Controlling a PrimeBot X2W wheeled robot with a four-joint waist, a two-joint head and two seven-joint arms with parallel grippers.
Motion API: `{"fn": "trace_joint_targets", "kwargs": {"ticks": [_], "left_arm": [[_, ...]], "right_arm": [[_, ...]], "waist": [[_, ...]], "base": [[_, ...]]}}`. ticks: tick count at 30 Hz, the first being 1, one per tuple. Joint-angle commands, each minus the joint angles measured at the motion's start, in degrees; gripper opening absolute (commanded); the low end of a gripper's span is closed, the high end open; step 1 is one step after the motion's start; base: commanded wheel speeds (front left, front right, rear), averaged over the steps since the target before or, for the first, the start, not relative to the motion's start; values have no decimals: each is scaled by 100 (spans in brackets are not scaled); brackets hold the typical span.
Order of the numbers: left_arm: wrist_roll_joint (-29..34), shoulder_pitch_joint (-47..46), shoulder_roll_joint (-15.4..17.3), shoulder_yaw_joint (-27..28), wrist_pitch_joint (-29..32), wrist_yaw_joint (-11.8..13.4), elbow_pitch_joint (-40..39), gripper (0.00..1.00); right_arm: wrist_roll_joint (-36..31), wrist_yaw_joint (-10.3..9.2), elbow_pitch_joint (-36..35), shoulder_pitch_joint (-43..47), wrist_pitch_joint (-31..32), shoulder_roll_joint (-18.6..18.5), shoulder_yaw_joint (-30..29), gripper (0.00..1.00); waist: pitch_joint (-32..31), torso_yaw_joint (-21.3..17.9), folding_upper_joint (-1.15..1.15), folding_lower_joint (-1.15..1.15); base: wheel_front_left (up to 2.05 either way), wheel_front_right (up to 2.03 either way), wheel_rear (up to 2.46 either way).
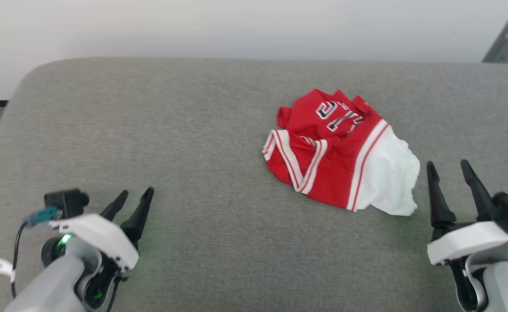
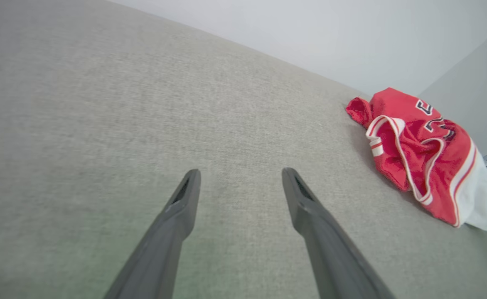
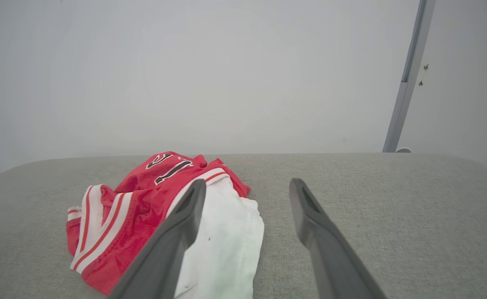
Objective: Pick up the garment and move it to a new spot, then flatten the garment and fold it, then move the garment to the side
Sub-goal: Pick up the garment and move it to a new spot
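Grey woven covering over the whole padded surface [image 1: 184,130]. Rounded corner at the far left; straight far edge against a pale wall [image 1: 236,26]. Near edge outside the head view. Wide bare stretch from the far left corner across the left half and the middle: most free room on that side. Narrower bare band along the far edge, behind the garment [image 1: 336,151]. Slanted grey post [image 1: 503,43] beyond the far right corner, off the surface.

Garment position: right of centre, nearer the right edge than the left. Lies crumpled in a loose heap. Shows red body cloth uppermost, white-and-red striped trim folded along the side toward the left edge, black white-outlined lettering on the part toward the far edge, and a white sleeve bunched at the end toward the right edge. Rests on the covering, held by nothing.

Left gripper [image 1: 138,190] position: near left area, well apart from the garment, with bare covering all round. Fingers spread apart; plain grey covering between them in the left wrist view [image 2: 240,170]. Pinches nothing. Contact of the tips with the covering: cannot tell.

Right gripper [image 1: 447,163] position: near right area, just beside the white sleeve end. Thin strip of grey between the nearer finger and the cloth in the head view. Fingers spread wide, nothing between them. Crosses in front of the white sleeve with one finger in the right wrist view [image 3: 247,181]; contact not confirmed there.
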Motion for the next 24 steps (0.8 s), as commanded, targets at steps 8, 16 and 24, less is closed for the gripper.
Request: {"fn": "trace_joint_targets", "kwargs": {"ticks": [8, 16, 24], "left_arm": [[2014, 1284, -283, 1844, -31, 284, -567, 100], [3495, 2261, -874, 3307, -32, 428, -1464, 100], [4985, 2784, -1449, 4368, -32, 235, -2387, 100]], "right_arm": [[-7, 2, -44, 313, -12, -49, -133, 100], [34, 2, -44, 371, -12, -9, -150, 100], [19, 2, -154, 379, -12, -11, -168, 100]], "waist": [[-286, 228, 0, 0], [-368, 158, 0, 0], [-382, 107, 0, 0]], "base": [[0, 0, 0], [0, 0, 0], [0, 0, 0]]}}
